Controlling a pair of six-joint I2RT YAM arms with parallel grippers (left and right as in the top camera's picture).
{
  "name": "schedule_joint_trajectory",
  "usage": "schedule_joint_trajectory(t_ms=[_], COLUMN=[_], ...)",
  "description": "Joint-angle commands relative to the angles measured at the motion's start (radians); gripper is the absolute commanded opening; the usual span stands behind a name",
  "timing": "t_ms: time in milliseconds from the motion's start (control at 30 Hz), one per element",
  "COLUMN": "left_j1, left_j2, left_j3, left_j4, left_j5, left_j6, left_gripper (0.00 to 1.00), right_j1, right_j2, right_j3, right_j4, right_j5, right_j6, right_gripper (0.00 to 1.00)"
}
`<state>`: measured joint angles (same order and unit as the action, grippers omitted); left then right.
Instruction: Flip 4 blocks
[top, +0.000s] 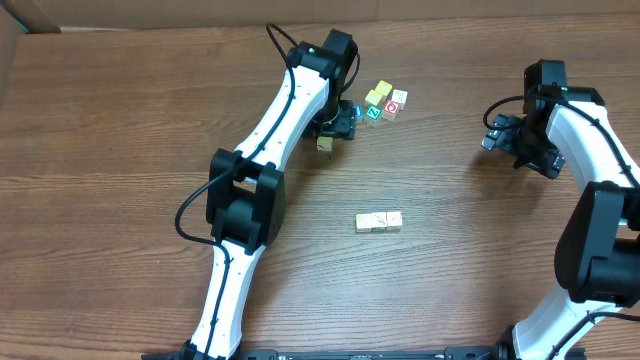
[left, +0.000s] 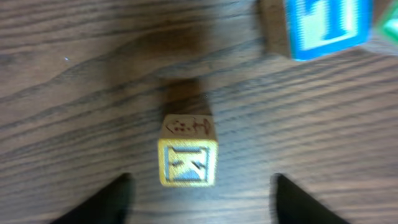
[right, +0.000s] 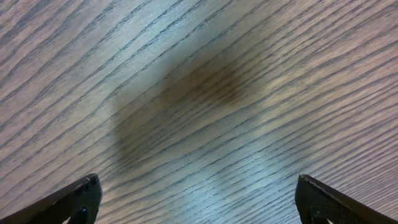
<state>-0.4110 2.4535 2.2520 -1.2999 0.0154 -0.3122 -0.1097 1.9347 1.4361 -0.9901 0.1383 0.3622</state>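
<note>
Overhead, the left hand (top: 337, 122) hangs over the upper middle of the table (top: 120, 150), with a yellow-faced block (top: 325, 143) just at its front edge. A cluster of blocks (top: 384, 100) sits near it on the right, and 2 cream blocks (top: 378, 221) lie side by side, well apart toward the front. The right hand (top: 497, 135) hovers far right, away from every block.

From the left wrist, the yellow-faced block (left: 186, 155) stands flat on the table between the 2 fingers (left: 118, 202), with a clear gap on each side. The left hand (left: 202, 183) is released and grasps nothing. A blue-faced cube (left: 326, 25) lies near, beyond it to the right.

From the right wrist, only bare wood shows. The right hand (right: 196, 183) is spread wide and empty.

I cannot tell whether this block already counts as flipped. To flip it well, the left hand should centre on it, close squarely on its 2 side faces, lift just clear, roll it and set it down flat, away from the blue-faced cube.
</note>
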Motion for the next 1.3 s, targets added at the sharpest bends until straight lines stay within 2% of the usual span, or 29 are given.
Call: schedule_joint_trajectory(t_ms=[0,100,200,433,633,1067,1200,1267], left_j1=[0.013,0.011,0.011,-0.008,-0.01,-0.009,-0.008,-0.008], left_j2=[0.024,0.027,0.027,0.027,0.027,0.027,0.027,0.026], left_j3=[0.008,0.008,0.008,-0.051,-0.074,-0.077,-0.077,-0.077], left_j4=[0.003,-0.001,-0.001,0.051,0.092,0.096,0.093,0.093], left_j5=[0.01,-0.017,-0.052,-0.026,-0.026,-0.026,-0.026,-0.026], left_j6=[0.002,0.002,0.002,-0.002,-0.002,-0.002,-0.002,-0.003], left_gripper=[0.5,0.54,0.53,0.51,0.41,0.33,0.2,0.19], right_j1=[0.003,0.003,0.003,0.003,0.003,0.003,0.003,0.003], right_j2=[-0.026,-0.026,-0.026,-0.026,-0.026,-0.026,-0.026,-0.026], right_j3=[0.019,0.019,0.019,0.019,0.019,0.019,0.019,0.019], right_j4=[0.002,0.002,0.002,0.002,0.002,0.002,0.002,0.002], right_j5=[0.011,0.011,0.011,0.011,0.011,0.011,0.011,0.011], right_j6=[-0.003,-0.003,-0.003,-0.003,-0.003,-0.003,-0.003,-0.003], right_gripper=[1.0,1.0,1.0,1.0,1.0,1.0,1.0,1.0])
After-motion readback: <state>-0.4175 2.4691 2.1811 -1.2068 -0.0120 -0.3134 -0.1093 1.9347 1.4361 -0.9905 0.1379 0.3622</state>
